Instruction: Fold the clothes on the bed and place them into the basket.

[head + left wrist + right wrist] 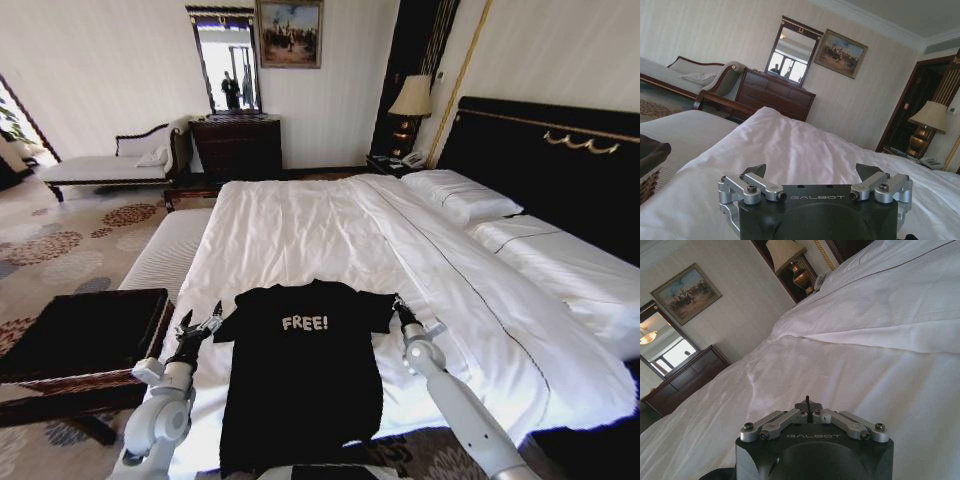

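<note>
The clothes are one black T-shirt [300,375] with white "FREE!" lettering. It lies flat and face up on the near side of the bed [300,220], its hem hanging over the near edge. My left gripper [200,325] hovers just beside the shirt's left sleeve, its fingers spread wide, and stands open over the white sheet in the left wrist view [811,172]. At the tip of the right sleeve is my right gripper [398,308]; its fingers meet [807,405] over the sheet, with nothing seen between them. The basket [85,335], wicker with black lining, stands to the left of the bed.
A pale upholstered bench [165,250] runs along the bed's left side behind the basket. The folded duvet [470,290] and pillows [460,195] cover the bed's right half. A dark dresser [235,145] and a chaise [105,165] stand at the far wall.
</note>
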### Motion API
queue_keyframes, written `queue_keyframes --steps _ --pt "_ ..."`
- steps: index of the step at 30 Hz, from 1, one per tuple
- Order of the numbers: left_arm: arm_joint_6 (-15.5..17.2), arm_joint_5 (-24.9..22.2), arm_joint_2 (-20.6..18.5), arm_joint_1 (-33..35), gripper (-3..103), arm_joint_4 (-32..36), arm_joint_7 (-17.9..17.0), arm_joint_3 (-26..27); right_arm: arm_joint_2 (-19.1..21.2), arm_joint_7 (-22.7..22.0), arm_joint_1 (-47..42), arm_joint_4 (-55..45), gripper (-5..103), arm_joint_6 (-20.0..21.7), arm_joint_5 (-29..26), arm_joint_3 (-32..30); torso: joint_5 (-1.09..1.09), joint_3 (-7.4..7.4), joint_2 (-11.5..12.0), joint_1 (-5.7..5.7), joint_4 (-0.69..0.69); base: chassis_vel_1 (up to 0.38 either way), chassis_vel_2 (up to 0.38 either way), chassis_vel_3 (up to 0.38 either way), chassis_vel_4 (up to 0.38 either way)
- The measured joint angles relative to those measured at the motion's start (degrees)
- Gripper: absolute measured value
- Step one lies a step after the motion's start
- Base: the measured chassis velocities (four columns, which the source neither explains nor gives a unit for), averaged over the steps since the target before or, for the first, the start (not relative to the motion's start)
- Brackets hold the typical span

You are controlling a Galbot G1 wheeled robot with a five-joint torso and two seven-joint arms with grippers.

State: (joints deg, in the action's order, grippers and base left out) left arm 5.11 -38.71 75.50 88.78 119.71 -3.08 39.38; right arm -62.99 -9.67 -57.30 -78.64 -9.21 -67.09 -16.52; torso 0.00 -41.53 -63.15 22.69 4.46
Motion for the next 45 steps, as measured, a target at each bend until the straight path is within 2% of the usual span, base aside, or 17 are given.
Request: queue_keyframes --steps 5,9,11,15,19,20,22,23,26,27,29,32,33,36,40,42,45 --pt "-0.17 0.08 0.37 0.02 100 -0.53 0.12 -0.23 -0.85 -3.13 -0.2 1.45 0 0.66 1.97 0.47 0.0 0.0 0.0 0.0 0.0 0.0 0.0 0.0 0.0" --pt "-0.34 0.18 0.44 0.17 100 -0.79 0.24 -0.49 -1.6 -2.43 -0.19 2.49 -3 -0.06 3.71 0.4 0.01 0.0 0.0 0.0 0.0 0.0 0.0 0.0 0.0" --pt "-0.42 0.19 0.43 0.14 100 -0.83 0.28 -0.56 -1.93 -0.73 -0.13 2.61 7 -1.64 5.52 -0.1 0.0 0.0 0.0 0.0 -0.01 0.0 0.0 0.0 0.0" --pt "-0.45 0.14 0.39 0.04 100 -0.85 0.29 -0.61 -1.97 0.59 -1.11 0.95 17 -3.45 7.79 -1.23 0.0 0.0 0.0 0.0 -0.01 0.0 0.0 0.0 0.0" --pt "-0.64 0.1 0.44 0.11 100 -0.97 0.34 -0.71 -1.67 -1.62 -4.52 -3.74 33 -3.21 7.75 -2.51 0.0 0.0 0.0 0.0 0.0 0.0 0.0 0.0 0.0" --pt "-0.7 0.09 0.44 0.15 100 -1.03 0.35 -0.73 -1.5 -2.97 -5.79 -5.42 33 -2.62 7.09 -2.75 0.0 0.0 0.0 0.0 0.01 0.0 0.0 0.0 0.0" --pt "-0.87 -0.04 0.43 0.2 100 -1.15 0.39 -0.71 -0.98 -7.98 -9.82 -11.24 44 -0.35 3.31 -3.3 0.0 0.0 0.0 0.0 0.01 0.0 0.0 0.0 0.0" --pt "-0.87 -0.04 0.43 0.2 100 -1.15 0.39 -0.71 -0.98 -7.98 -9.82 -11.24 44 -0.35 3.31 -3.3 0.0 0.0 0.0 0.0 0.01 0.0 0.0 0.0 0.0" --pt "-1.0 -0.34 0.5 0.11 100 -1.19 0.4 -0.49 -0.5 -12.58 -14.21 -17.26 60 2.44 -2.73 -4.07 0.0 0.0 0.0 -0.01 0.02 0.0 0.0 0.0 0.0" --pt "-1.06 -0.39 0.57 0.07 100 -1.24 0.4 -0.47 -0.28 -13.0 -15.01 -18.53 66 3.04 -4.25 -4.16 0.0 0.01 0.0 -0.01 0.02 0.0 0.0 0.0 0.0" --pt "-1.09 -0.39 0.6 0.07 100 -1.26 0.4 -0.46 -0.16 -13.03 -15.27 -18.96 66 3.32 -4.89 -4.15 0.0 0.0 0.0 -0.01 0.01 0.0 0.0 0.0 0.0" --pt "-1.14 -0.35 1.03 0.21 100 -0.83 0.38 -0.43 0.21 -13.15 -15.17 -19.28 82 4.2 -6.58 -3.55 0.0 0.0 0.0 -0.01 -0.01 0.0 0.0 0.0 0.0" --pt "-1.14 -0.35 1.03 0.21 100 -0.83 0.38 -0.43 0.21 -13.15 -15.17 -19.28 82 4.2 -6.58 -3.55 0.0 0.0 0.0 -0.01 -0.01 0.0 0.0 0.0 0.0" --pt "-1.08 -0.57 1.47 0.34 100 1.01 0.13 0.02 1.18 -13.89 -15.36 -19.78 96 4.75 -7.55 -2.55 0.01 0.0 0.01 -0.01 -0.02 0.0 0.0 0.0 0.0" --pt "-0.85 -1.28 1.76 -0.01 100 2.39 -0.41 0.62 2.14 -14.63 -16.04 -20.28 99 5.18 -8.68 -1.3 0.0 0.0 0.0 -0.01 0.01 0.0 0.0 0.0 0.0" --pt "-0.74 -1.66 1.79 -0.12 100 2.81 -0.48 0.76 2.17 -14.63 -15.97 -19.93 95 5.21 -8.75 -0.99 -0.01 0.0 0.0 -0.01 0.0 0.0 0.0 0.0 0.0" --pt "-0.48 -2.76 1.71 -0.82 100 3.42 -0.74 1.24 1.67 -14.59 -14.96 -17.84 79 5.19 -8.64 -0.29 0.0 0.01 0.0 -0.01 0.0 0.0 0.0 0.0 0.0"
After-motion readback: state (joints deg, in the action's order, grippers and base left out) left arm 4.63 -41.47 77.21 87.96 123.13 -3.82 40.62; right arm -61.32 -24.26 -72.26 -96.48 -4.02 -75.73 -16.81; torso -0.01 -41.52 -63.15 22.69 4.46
